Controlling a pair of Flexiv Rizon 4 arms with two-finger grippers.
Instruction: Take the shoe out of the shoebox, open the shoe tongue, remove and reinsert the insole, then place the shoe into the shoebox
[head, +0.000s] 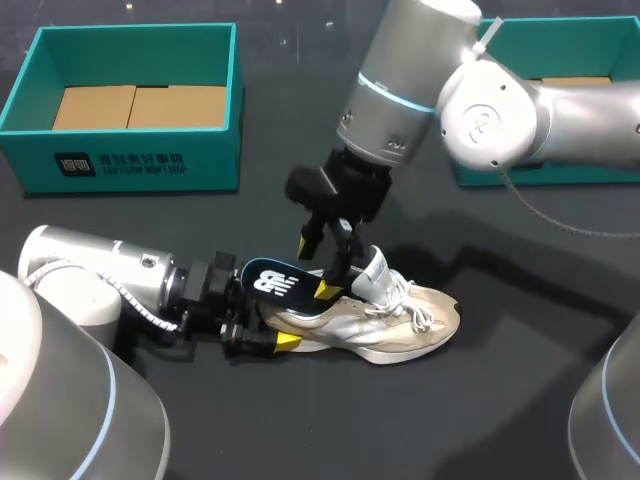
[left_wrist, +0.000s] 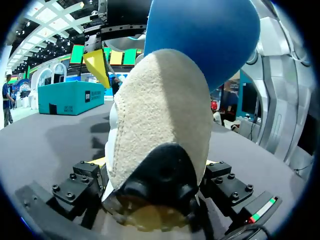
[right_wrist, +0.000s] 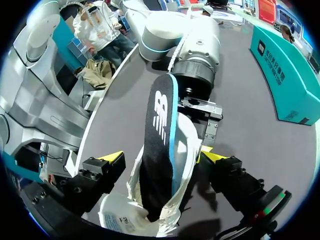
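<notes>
The heel fills my left wrist view and hides most of my left tool's (head: 268, 322) tips. The insole's (head: 272, 281) front is sunk in the shoe (head: 400, 325). I count one shoe, one insole and two boxes (head: 120, 160) (head: 600, 45). My left tool pinches the heel on the bench (head: 480, 420). My right tool (right_wrist: 162, 157) is spread, straddling collar and insole.

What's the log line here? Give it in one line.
shoe on table | left hand shut on shoe heel | insole partly out | right hand open around insole
</notes>
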